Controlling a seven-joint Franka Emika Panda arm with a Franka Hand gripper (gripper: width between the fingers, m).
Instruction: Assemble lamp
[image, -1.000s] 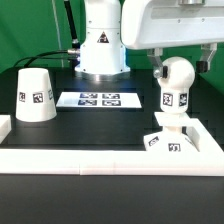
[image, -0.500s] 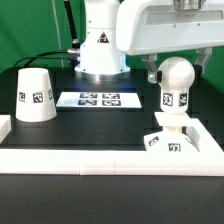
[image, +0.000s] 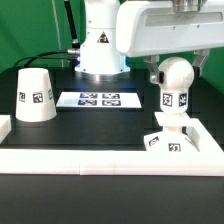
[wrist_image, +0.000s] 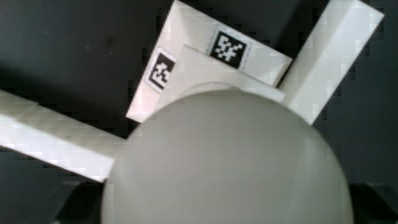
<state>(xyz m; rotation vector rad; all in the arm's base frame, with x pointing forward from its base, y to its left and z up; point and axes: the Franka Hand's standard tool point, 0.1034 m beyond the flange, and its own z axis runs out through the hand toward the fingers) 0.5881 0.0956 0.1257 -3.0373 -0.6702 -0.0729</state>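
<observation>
Black table (image: 100, 125), bulb (image: 177, 82) upright on base (image: 166, 142) at the exterior view's right, gripper (image: 176, 70) closed around bulb, fingers (image: 151, 70) touching it, shade (image: 36, 96) well apart at the left.

Your exterior view sits mid-range, slightly raised, facing the end effector (image: 177, 64). Your wrist view looks down, close; both share the bulb (wrist_image: 222, 160) beneath it.

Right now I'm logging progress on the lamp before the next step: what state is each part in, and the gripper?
bulb: upright, standing on top of the base.
base: sitting flat, carrying the bulb.
shade: upright, narrow end up, standing apart from the other two parts, not yet fitted.
gripper: closed, its fingers on either side of the bulb, clamped on it.
</observation>
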